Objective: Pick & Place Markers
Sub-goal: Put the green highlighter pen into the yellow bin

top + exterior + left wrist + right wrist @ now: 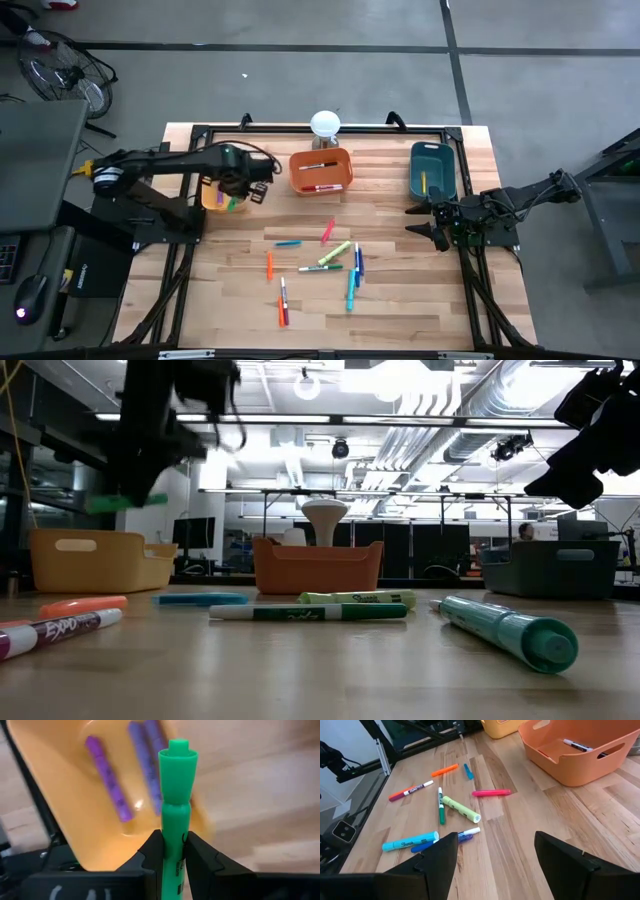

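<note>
High view: left pincer over yellow bin at worktop's back left, a scrap of green under it. Orange bin at back centre with a few markers inside; teal bin at back right with one yellow stick. About a dozen loose markers scattered mid-worktop, so sorting judged partly done, with more left than finished. Right pincer parked at right edge, just in front of teal bin, well apart from the scatter. Low view: green marker carried level, well above yellow bin; not yet dropped. Teal marker, a green-and-white one and an Expo marker lying up front on the wood. Left wrist view: left pincer closed to a narrow gap on green marker, fingers pressed to both sides of barrel, cap end jutting forward. Below, yellow bin with purple markers already in. Release into the bin judged next. Right wrist view: right pincer spread wide, nothing between fingers, facing the loose markers and orange bin.
</note>
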Available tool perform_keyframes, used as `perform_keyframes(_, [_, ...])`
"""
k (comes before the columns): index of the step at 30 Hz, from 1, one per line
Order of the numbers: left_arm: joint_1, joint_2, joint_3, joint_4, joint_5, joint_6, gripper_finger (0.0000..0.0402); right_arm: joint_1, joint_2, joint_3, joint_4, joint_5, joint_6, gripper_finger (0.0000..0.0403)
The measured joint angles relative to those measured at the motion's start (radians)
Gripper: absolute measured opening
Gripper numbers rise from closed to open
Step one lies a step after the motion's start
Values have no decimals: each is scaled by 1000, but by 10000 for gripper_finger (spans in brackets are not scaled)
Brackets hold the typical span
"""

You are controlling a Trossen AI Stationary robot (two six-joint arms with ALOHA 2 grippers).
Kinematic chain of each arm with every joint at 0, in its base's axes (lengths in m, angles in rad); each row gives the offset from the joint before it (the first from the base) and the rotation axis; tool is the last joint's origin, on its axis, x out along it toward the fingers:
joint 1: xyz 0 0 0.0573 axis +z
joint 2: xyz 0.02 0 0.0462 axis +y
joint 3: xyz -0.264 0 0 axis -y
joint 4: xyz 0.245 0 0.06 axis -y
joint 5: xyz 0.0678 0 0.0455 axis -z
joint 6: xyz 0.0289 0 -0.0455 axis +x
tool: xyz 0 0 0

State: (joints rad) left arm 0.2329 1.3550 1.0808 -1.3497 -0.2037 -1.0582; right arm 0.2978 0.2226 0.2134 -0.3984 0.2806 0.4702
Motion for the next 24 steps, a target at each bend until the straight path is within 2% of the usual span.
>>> perform_keyframes(10, [220, -10, -155, 200, 22, 170, 49, 0, 0, 0, 0, 0, 0, 252])
perform_keyframes(24, [387, -12, -275, 305, 59, 243, 49, 0, 0, 0, 0, 0, 0, 252])
